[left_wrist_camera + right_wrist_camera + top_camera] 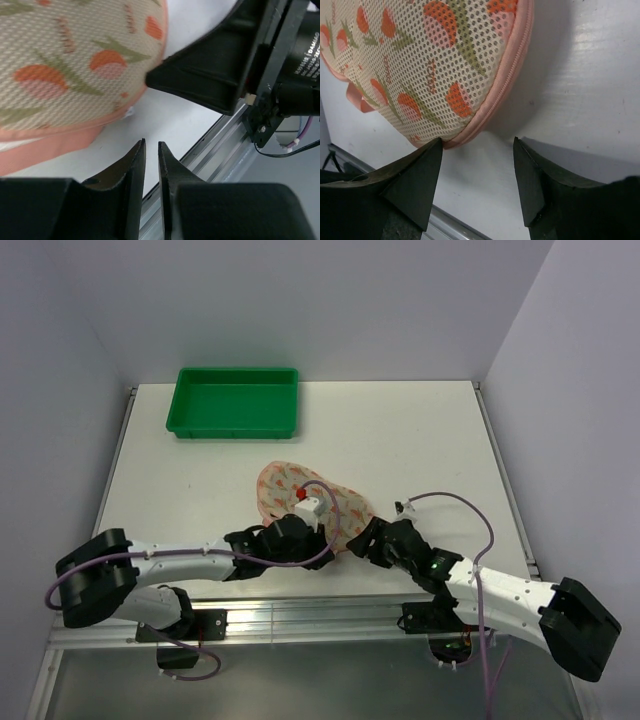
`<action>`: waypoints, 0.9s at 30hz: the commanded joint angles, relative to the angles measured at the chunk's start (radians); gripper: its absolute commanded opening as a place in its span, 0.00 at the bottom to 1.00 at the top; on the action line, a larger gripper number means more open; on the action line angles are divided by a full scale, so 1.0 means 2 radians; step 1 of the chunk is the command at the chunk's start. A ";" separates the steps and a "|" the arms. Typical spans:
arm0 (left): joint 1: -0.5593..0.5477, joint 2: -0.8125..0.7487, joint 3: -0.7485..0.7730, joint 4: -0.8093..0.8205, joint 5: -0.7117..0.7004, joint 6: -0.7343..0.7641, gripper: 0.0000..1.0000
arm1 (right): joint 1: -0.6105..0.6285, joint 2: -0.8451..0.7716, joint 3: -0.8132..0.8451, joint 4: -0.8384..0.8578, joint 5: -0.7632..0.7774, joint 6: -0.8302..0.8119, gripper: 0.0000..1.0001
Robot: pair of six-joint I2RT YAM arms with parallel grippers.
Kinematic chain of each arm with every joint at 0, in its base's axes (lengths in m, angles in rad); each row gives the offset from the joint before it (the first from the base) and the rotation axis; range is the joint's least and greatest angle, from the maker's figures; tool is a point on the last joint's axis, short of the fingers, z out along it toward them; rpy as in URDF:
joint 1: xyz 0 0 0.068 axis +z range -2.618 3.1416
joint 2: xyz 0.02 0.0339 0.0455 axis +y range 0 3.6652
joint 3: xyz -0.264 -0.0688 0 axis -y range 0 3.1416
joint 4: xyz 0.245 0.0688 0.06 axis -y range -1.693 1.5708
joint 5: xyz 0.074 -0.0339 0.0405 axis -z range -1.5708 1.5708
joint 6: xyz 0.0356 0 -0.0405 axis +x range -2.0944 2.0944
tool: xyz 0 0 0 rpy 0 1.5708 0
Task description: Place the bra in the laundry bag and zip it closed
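The left gripper (151, 145) was pinched together, empty, beside the bag (283, 483) lying near the front edge of the table (180, 490). The right gripper (477, 142) stood apart at its zipped seam. No bra showed, so probably packed; little remained.

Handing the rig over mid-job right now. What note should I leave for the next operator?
Left claw: shut on nothing, close to the near edge of the laundry bag but apart from it.
Right claw: open and empty, with one fingertip right at the bag's pink zipper rim.
No bra shows in any view. The bag bulges, so it is probably inside, but that is unconfirmed.
Zip: the stretch seen in the right wrist view looks closed; the rest cannot be seen.
Left to do: check the zip all the way round and close any gap.
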 commanded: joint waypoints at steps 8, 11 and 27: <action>-0.015 0.055 0.046 0.019 0.009 0.032 0.24 | -0.025 0.014 -0.019 0.125 -0.017 0.010 0.64; -0.015 0.062 0.046 0.018 0.005 0.030 0.24 | -0.026 0.022 -0.019 0.136 -0.016 0.004 0.69; -0.014 0.107 0.026 0.071 -0.045 0.011 0.41 | -0.036 0.068 -0.021 0.184 -0.022 0.000 0.36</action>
